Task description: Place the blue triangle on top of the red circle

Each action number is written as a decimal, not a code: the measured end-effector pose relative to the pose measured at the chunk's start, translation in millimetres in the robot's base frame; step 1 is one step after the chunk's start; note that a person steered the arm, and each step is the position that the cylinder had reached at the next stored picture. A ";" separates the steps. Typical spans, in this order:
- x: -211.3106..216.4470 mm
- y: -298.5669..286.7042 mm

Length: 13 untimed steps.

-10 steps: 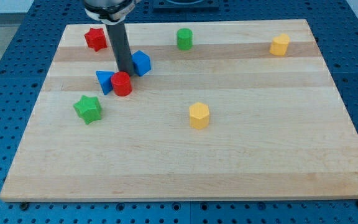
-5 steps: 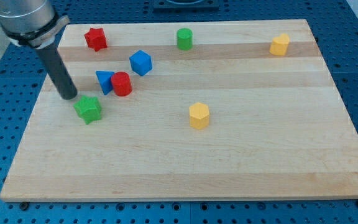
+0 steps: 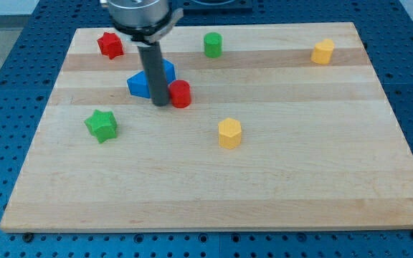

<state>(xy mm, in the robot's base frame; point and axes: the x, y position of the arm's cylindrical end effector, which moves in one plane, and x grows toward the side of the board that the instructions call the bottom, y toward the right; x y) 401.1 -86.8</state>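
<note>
The blue triangle (image 3: pixel 139 85) lies on the wooden board at the upper left of centre. The red circle (image 3: pixel 181 94) stands to its right. My tip (image 3: pixel 161 103) rests on the board between them, touching the red circle's left side and close to the triangle's right corner. The dark rod hides most of a blue cube (image 3: pixel 166 70) just behind it. The triangle and the red circle are apart, with the rod between them.
A red star (image 3: pixel 110 44) sits at the board's top left, a green cylinder (image 3: pixel 213 44) at the top middle, a yellow block (image 3: pixel 323 51) at the top right. A green star (image 3: pixel 101 125) lies at the left, a yellow hexagon (image 3: pixel 229 133) near the middle.
My tip swung from the left of the board, by the green star, to between the triangle and the circle. The red circle and the blue triangle have shifted right and separated.
</note>
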 end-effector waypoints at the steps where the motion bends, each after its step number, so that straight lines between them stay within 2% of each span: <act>1: 0.0 -1.0; 5: 0.0 -77.4; 6: -23.6 -82.7; 8: -37.5 -76.7; 10: -37.4 -4.1; 11: -37.5 9.7; 13: -37.5 -45.6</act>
<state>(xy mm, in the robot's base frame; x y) 363.7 -132.4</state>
